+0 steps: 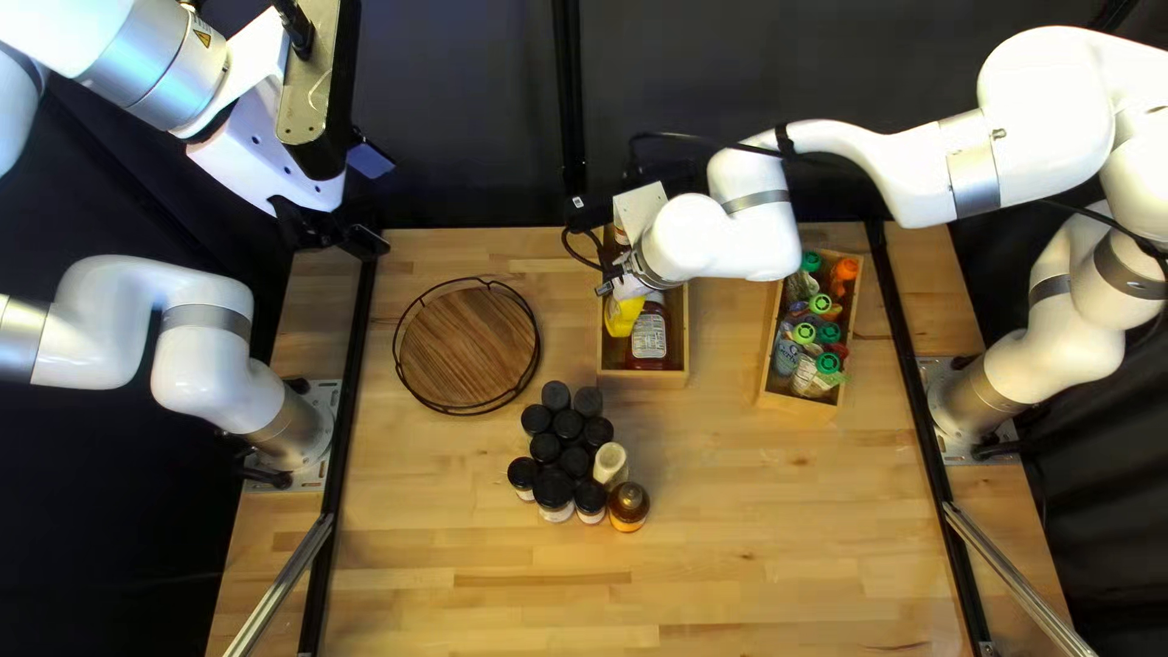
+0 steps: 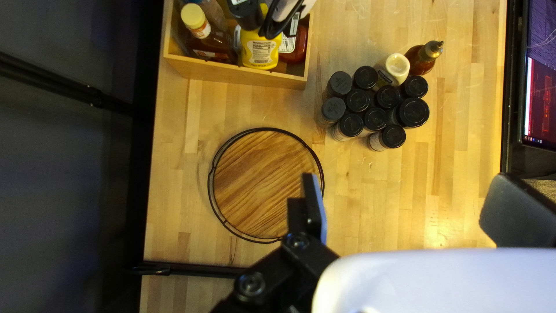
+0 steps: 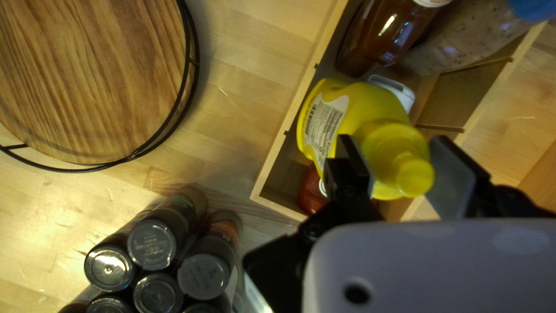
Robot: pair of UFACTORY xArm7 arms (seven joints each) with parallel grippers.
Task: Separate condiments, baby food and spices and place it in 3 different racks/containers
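We had pouches boxed and right jaws clamped on the yellow bottle in the condiment box. Left jaws stood apart; spice jars and two bottles awaited sorting.

Dark curtain behind, pale wooden table, lit screen alongside

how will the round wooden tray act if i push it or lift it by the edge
The tray should feel stiff, since its base looks like a solid wooden disc. Lying flat, wide and low, it will probably slide rather than tip or roll. Its thin wire rim might flex slightly if pinched.
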